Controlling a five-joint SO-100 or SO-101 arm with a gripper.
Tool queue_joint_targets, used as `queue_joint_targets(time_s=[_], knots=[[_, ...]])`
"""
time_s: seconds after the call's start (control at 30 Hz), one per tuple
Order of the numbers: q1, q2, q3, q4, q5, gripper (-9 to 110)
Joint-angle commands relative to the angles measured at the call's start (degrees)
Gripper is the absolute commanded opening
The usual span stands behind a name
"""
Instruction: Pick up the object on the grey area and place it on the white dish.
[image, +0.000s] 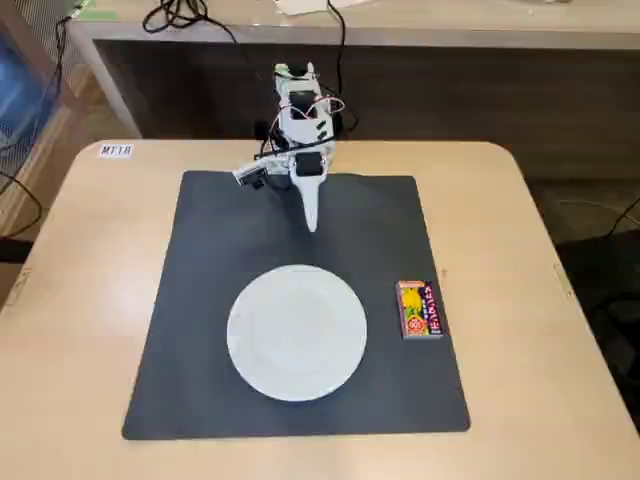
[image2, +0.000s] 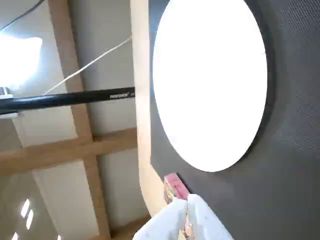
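Note:
The small yellow box with red and orange print (image: 420, 310) lies flat on the dark grey mat (image: 200, 300), near its right edge, just right of the round white plate (image: 297, 332). My gripper (image: 311, 222) hangs over the mat's far middle, pointing down towards the plate, well apart from the box, shut and empty. In the wrist view, the shut white fingers (image2: 205, 222) enter from the bottom. The box (image2: 172, 186) peeks just beyond them, next to the plate (image2: 210, 80) on the mat (image2: 295, 150).
The mat lies on a light wooden table (image: 520, 300) with a small label (image: 116, 150) at its far left. The arm's base (image: 300, 110) stands at the far edge, with cables and a desk behind it. A black pole (image2: 70, 98) shows in the wrist view.

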Motion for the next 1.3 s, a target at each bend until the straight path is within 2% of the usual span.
queue_joint_targets(time_s=[0.0, 0.47, 0.67, 0.8, 1.07, 1.17, 1.27], knots=[[0.26, -20.39, -13.01, -8.09, -4.83, 0], [-0.09, -23.73, -16.87, -8.61, -5.89, 0], [-4.48, -55.81, -48.60, -4.04, -14.59, 0], [-5.45, -65.92, -61.70, -4.31, -16.17, 0], [-13.62, -92.55, -92.55, 2.46, -28.74, 0], [-17.05, -102.66, -105.29, 8.09, -35.33, 0], [-19.78, -114.96, -122.61, 19.25, -43.51, 0]])
